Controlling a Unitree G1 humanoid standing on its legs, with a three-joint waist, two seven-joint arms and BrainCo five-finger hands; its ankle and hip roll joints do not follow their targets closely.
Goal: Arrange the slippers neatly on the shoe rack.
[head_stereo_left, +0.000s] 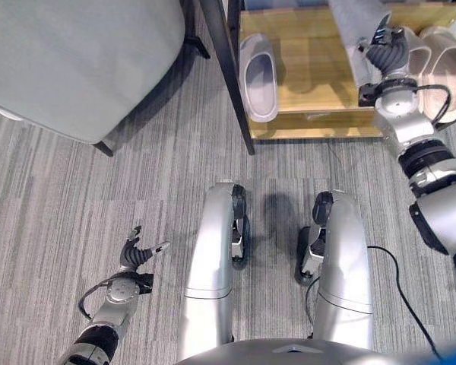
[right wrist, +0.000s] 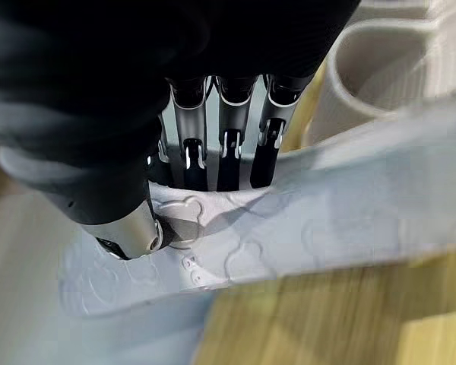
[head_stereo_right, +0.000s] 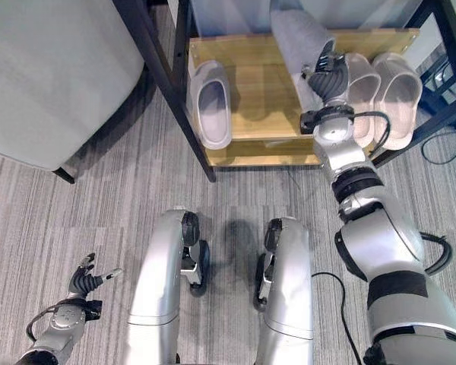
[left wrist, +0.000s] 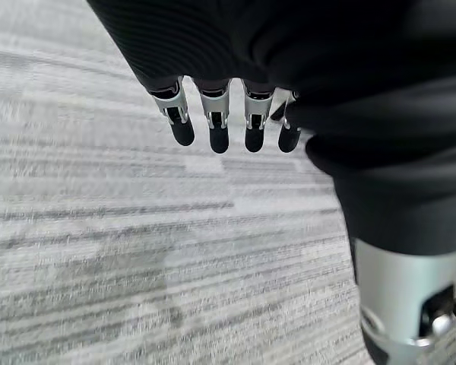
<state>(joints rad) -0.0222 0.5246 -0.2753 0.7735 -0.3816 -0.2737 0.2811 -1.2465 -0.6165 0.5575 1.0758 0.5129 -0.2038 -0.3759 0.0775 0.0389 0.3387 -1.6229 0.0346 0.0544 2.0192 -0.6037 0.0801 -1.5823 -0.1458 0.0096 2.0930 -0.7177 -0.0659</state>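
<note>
One grey slipper (head_stereo_left: 260, 76) lies flat at the left of the wooden shelf (head_stereo_left: 311, 61) of the shoe rack. A second grey slipper (head_stereo_right: 292, 42) is tipped up over the middle of the shelf. My right hand (head_stereo_right: 330, 76) is shut on it, fingers (right wrist: 228, 144) inside its edge and thumb against the embossed sole (right wrist: 349, 220). Two beige slippers (head_stereo_right: 399, 95) sit side by side at the shelf's right end, close beside that hand. My left hand (head_stereo_left: 137, 255) hangs low over the carpet at lower left, open, its fingers (left wrist: 213, 122) holding nothing.
A black rack leg (head_stereo_left: 228, 68) runs down at the shelf's left edge. A large grey chair seat (head_stereo_left: 76, 61) stands on the carpet to the rack's left. Striped grey carpet (head_stereo_left: 76, 198) spreads in front of the rack.
</note>
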